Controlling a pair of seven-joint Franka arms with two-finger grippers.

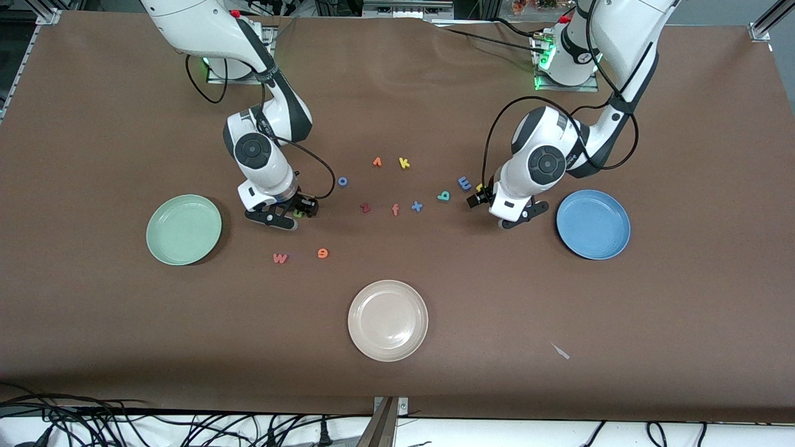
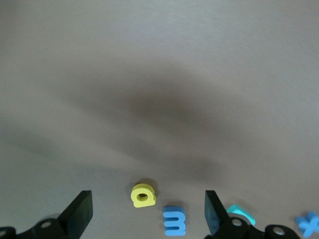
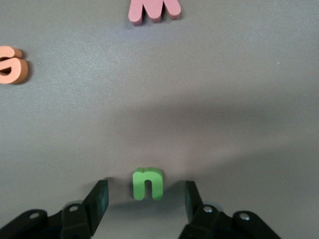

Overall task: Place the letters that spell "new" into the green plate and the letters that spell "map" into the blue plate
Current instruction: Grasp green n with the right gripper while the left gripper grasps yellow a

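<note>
Here the green n (image 3: 148, 183) lies between the right gripper (image 3: 144, 199)'s half-narrowed fingers — untouched — while the yellow p (image 2: 143, 194) lies between the left gripper (image 2: 148, 213)'s wide ones.

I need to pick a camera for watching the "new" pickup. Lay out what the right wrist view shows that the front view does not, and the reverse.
Only the right wrist view shows the right gripper fingers standing open on either side of the green n, with gaps on both sides, not yet clamped.

Only the front view shows the green plate, the blue plate, the cream plate, the left gripper low by the yellow p, and the middle letters.

Both show the n, the pink w and the orange e on the table.
</note>
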